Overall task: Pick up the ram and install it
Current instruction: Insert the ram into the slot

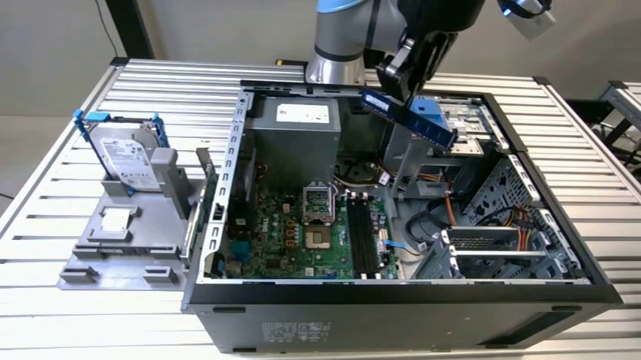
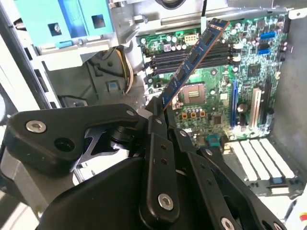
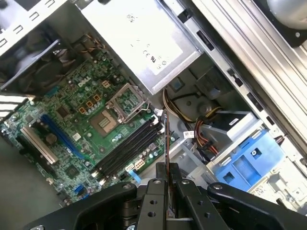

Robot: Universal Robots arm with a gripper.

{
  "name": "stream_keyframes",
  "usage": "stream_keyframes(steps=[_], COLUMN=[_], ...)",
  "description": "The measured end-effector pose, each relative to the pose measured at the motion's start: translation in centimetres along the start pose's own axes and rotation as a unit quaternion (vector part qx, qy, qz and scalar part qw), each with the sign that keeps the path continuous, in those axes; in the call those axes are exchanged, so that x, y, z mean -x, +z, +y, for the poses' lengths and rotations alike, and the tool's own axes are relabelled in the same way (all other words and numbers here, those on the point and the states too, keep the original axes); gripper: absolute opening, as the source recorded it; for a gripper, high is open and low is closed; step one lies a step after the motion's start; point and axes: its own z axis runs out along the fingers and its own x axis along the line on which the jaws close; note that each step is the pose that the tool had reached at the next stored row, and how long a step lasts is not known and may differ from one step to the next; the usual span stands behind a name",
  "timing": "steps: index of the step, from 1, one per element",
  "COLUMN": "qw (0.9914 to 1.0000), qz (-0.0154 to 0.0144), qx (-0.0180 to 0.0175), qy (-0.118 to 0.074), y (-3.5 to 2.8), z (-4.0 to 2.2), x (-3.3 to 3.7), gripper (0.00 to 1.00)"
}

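My gripper is shut on the ram, a long thin blue-black stick held tilted in the air above the open computer case. In the second wrist view the ram sticks out from the fingertips of the gripper over the green motherboard. The first wrist view shows the ram edge-on, rising from the gripper. The long black memory slots lie below and toward the case front, apart from the ram; they also appear in the first wrist view.
A silver hard drive with a blue-handled frame stands on a grey fixture at the exterior view's left. Inside the case are a grey power supply, the processor socket, cables and a blue drive caddy.
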Motion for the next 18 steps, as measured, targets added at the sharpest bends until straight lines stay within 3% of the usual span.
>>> stream_keyframes(steps=[5,9,14,18], qw=[0.99921,0.99749,0.99399,0.99006], qz=[-0.0021,-0.0038,-0.0058,-0.0075], qx=[-0.0018,-0.0031,-0.0048,-0.0063], qy=[0.04,0.071,0.109,0.14], y=[0.0,0.0,0.0,0.0], z=[0.0,0.0,0.0,0.0], x=[0.0,0.0,0.0,0.0], gripper=[0.0,0.0,0.0,0.0])
